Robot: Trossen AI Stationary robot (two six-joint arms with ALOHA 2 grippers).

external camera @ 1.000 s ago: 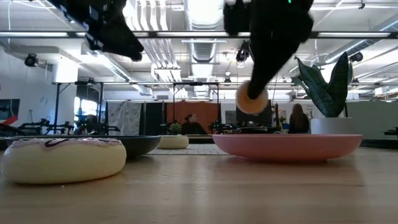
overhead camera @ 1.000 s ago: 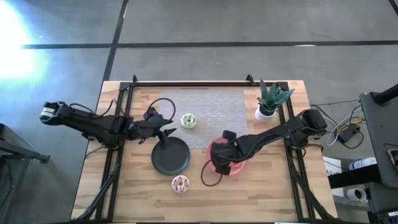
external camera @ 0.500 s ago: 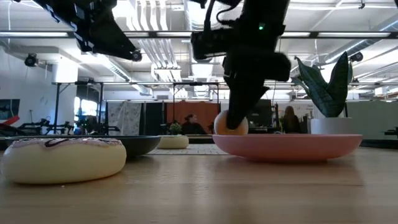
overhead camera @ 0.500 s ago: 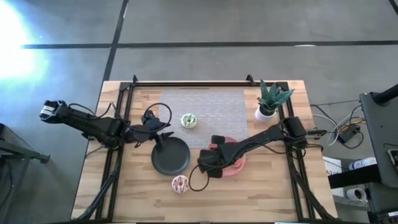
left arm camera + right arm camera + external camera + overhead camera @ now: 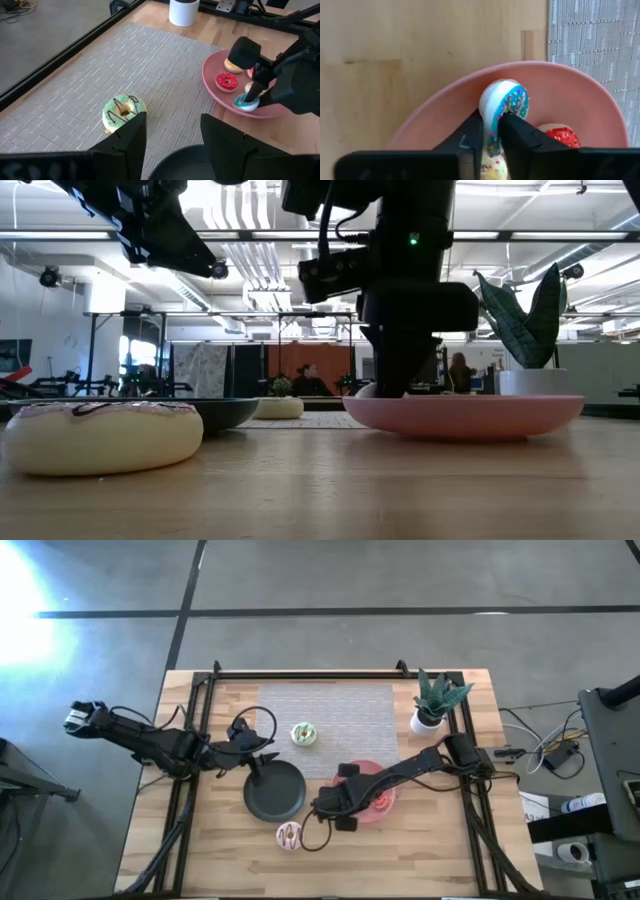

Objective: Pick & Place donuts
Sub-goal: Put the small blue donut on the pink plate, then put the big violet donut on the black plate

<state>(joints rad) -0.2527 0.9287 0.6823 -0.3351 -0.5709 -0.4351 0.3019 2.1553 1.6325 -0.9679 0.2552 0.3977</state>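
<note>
My right gripper [image 5: 491,121] is shut on a small blue-iced donut [image 5: 503,106], low over the pink plate [image 5: 381,802] by its left rim. A red donut [image 5: 226,81] and a yellowish one [image 5: 233,65] lie in that plate. The green drizzled donut [image 5: 303,734] lies flat on the grey mat. A pink drizzled donut [image 5: 100,436] lies near the table's near edge. My left gripper [image 5: 172,125] hangs open above the black plate's [image 5: 275,792] far-left rim, touching nothing. My right gripper pinches the blue-iced donut's ring [image 5: 495,116] between its two fingers, one on the iced face and one on the white underside. The fingers come from above, slanting down. The donut stands on edge with its lower side on or just above the plate [image 5: 246,103].
A potted plant [image 5: 434,700] stands at the far right corner. A grey mat [image 5: 345,720] covers the far middle of the table. Black rails [image 5: 300,675] frame the table. Bare wood lies along the near edge. People show far off in the room [image 5: 306,379].
My right gripper moved toward the table's left and near edge and came down, still shut on the small donut. The donut, first lifted well clear above the pink plate, now sits low behind the plate's rim. My left gripper shifted slightly.
</note>
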